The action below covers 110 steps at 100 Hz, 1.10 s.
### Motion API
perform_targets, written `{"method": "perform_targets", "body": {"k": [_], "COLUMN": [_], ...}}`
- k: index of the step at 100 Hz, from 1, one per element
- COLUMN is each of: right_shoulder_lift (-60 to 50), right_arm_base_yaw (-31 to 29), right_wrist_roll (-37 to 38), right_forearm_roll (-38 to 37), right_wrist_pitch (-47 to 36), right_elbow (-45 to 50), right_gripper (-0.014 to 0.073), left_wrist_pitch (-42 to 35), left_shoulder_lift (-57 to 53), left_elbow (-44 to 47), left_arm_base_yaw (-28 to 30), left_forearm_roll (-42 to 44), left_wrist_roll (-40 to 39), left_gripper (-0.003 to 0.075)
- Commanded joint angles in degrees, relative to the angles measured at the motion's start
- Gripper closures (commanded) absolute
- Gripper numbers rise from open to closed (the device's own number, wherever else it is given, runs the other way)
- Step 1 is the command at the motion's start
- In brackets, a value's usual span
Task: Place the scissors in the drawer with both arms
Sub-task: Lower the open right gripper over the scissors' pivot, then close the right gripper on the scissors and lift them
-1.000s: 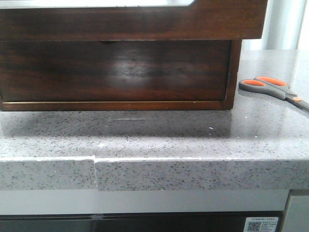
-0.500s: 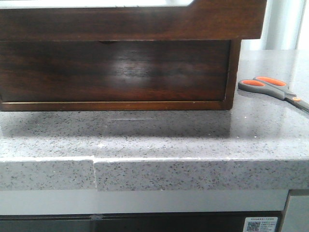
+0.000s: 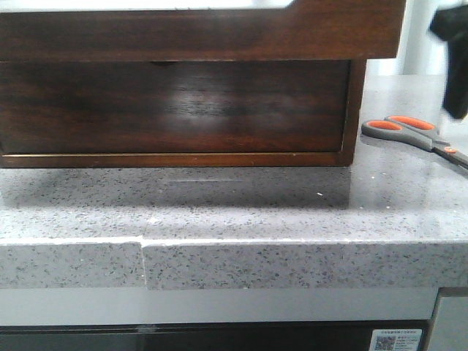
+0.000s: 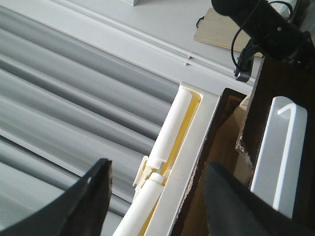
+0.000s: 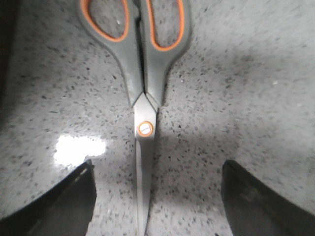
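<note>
The right gripper [image 5: 152,196] is hovering with jaws spread, holding nothing, astride the scissors [image 5: 142,88] lying flat on the countertop [image 3: 241,205]; lower squarely, closing across the pivot.

Light was soft and even; a pale glare patch sat on the glossy drawer [image 3: 175,110]; a white hotspot gleamed on the tabletop [image 5: 78,147] beside the slightly blurred scissors [image 5: 142,73]; the right end effector [image 3: 455,58] was a motion-smeared dark shape at the front view's edge.
</note>
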Motion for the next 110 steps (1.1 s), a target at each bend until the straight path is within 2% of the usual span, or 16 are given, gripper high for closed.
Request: {"method": "perform_targets", "body": {"k": [1,51,63,94,110], "right_shoulder_lift": [1.3,8.0,8.5,8.5,5.1], "right_arm_base_yaw": [0.2,2.3,2.3,2.3,2.2], "right_wrist_roll": [-0.4,-2.1,-2.1,-2.1,-2.1], "right_forearm_roll": [-0.4,-0.5,-0.5,-1.2,-3.7], "right_wrist_pitch": [1.3,3.9,3.9,6.5,11.6], "right_elbow": [-3.6,-4.6,-4.6,-4.6,-4.6], "right_gripper": [0.0112,0.0131,0.0235,0.0664,0.0655], "left_wrist_pitch": [-0.2,0.2,0.2,0.2,0.2], "left_shoulder_lift": [0.5,0.5,0.5,0.5,0.5], "left_elbow": [-1.9,-1.9,-1.9,-1.9,-1.9], "left_arm_base_yaw": [-0.5,-0.5,-0.5,-0.5,-0.5], "left_forearm_roll": [-2.7,-2.7,-2.7,-2.7,-2.7], "left_wrist_roll": [-0.8,-0.8,-0.8,-0.8,-0.8], "left_gripper": [0.0335,0.0335,0.0335,0.0335,0.0335]}}
